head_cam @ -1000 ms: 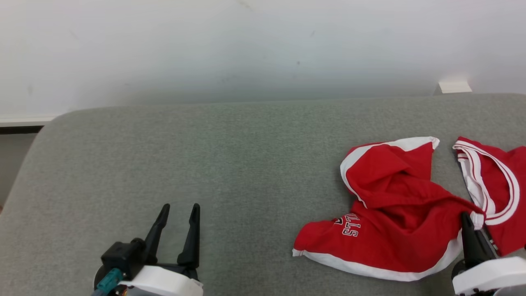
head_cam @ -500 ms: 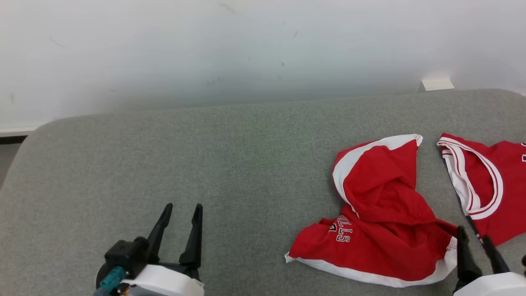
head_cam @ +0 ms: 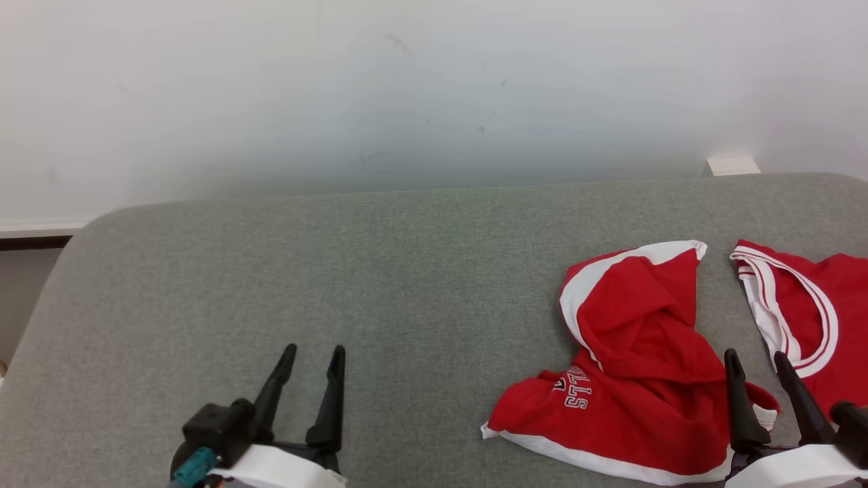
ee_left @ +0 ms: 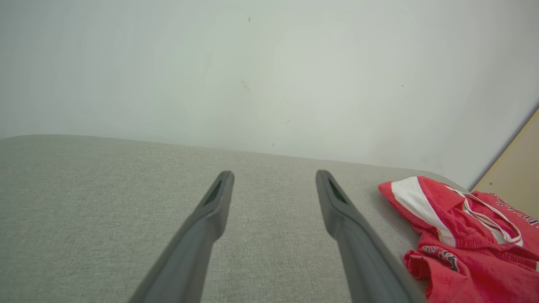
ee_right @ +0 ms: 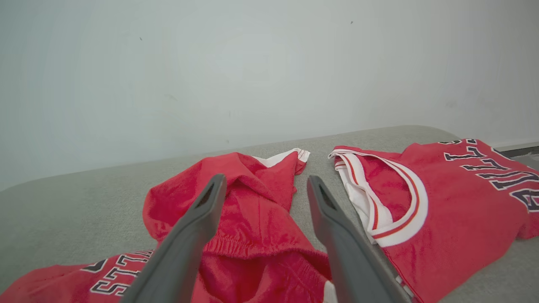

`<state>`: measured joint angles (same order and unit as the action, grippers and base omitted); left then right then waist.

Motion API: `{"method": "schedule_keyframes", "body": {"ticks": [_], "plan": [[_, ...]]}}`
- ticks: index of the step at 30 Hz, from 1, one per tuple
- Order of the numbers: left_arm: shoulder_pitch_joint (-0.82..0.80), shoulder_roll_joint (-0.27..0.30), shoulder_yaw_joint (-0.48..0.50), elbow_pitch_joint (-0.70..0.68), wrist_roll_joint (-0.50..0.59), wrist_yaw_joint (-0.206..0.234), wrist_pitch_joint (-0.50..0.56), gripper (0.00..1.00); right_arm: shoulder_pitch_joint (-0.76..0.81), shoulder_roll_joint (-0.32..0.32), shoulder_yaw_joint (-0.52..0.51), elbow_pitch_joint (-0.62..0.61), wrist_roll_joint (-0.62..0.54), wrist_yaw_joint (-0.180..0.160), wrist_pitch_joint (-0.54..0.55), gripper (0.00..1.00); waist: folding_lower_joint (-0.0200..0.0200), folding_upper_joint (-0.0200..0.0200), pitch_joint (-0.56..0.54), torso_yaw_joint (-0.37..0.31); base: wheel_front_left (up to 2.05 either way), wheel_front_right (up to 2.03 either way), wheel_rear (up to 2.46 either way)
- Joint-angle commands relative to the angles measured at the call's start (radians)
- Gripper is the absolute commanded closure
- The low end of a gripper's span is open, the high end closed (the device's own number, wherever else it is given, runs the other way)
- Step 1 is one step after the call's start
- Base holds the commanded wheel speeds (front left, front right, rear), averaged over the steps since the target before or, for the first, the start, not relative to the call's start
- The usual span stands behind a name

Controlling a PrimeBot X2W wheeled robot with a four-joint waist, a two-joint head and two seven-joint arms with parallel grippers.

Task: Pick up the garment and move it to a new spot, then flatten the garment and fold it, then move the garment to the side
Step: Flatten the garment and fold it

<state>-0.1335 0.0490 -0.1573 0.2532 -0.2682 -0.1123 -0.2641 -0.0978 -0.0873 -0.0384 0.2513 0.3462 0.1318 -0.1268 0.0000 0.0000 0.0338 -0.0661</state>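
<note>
The garment [head_cam: 637, 379] is a crumpled pair of red shorts with white trim and dark lettering, lying on the grey padded surface [head_cam: 339, 257] at the right. My right gripper [head_cam: 754, 356] stands open at the garment's right edge, with nothing between its fingers. In the right wrist view the open right gripper [ee_right: 266, 177] hovers above the rumpled garment [ee_right: 252, 198], its left finger over the fabric. My left gripper [head_cam: 313, 349] is open at the lower left over bare surface, well away from the garment. The left wrist view shows the left gripper [ee_left: 274, 172] open, with the garment [ee_left: 446, 235] to its right.
A second red piece, a jersey [head_cam: 827, 305] with a white striped collar, lies flat just right of the garment, seen too as the jersey [ee_right: 442, 189]. A white wall stands behind the surface. The surface's rounded left edge [head_cam: 47, 298] drops off. A small white block [head_cam: 732, 165] sits behind at far right.
My right gripper was shut on the garment's waistband; it has opened, let go and drawn back a little. The fabric has settled. The camera shifted slightly. My left gripper kept its place.
</note>
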Motion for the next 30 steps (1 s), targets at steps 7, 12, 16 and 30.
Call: {"method": "schedule_keyframes", "body": {"ticks": [7, 12, 16, 30], "plan": [[-0.019, 0.027, -0.177, 0.012, -0.038, -0.017, 0.012, 0.0, 0.011, 0.003, -0.027, -0.031, -0.013, -0.002, -0.007, 0.0, 0.0, 0.0, 0.01, 0.022, 0.0, 0.0, 0.0], [-0.078, 0.082, -0.359, 0.03, -0.094, -0.017, 0.088, 0.0, -0.016, 0.008, -0.044, -0.052, -0.016, -0.002, -0.027, 0.0, 0.0, 0.0, 0.044, 0.004, 0.0, 0.0, 0.0], [-0.134, 0.116, -0.471, 0.06, -0.137, -0.017, 0.135, 0.0, -0.036, 0.011, -0.04, -0.054, -0.009, -0.002, -0.047, 0.0, 0.0, 0.0, 0.077, -0.037, 0.0, 0.0, 0.0], [-0.251, 0.155, -0.633, 0.208, -0.254, -0.018, 0.137, 0.66, -0.058, 0.021, -0.036, -0.013, 0.005, -0.002, -0.078, 0.0, 0.0, 0.0, 0.102, -0.123, 0.0, 0.0, 0.0]]}}
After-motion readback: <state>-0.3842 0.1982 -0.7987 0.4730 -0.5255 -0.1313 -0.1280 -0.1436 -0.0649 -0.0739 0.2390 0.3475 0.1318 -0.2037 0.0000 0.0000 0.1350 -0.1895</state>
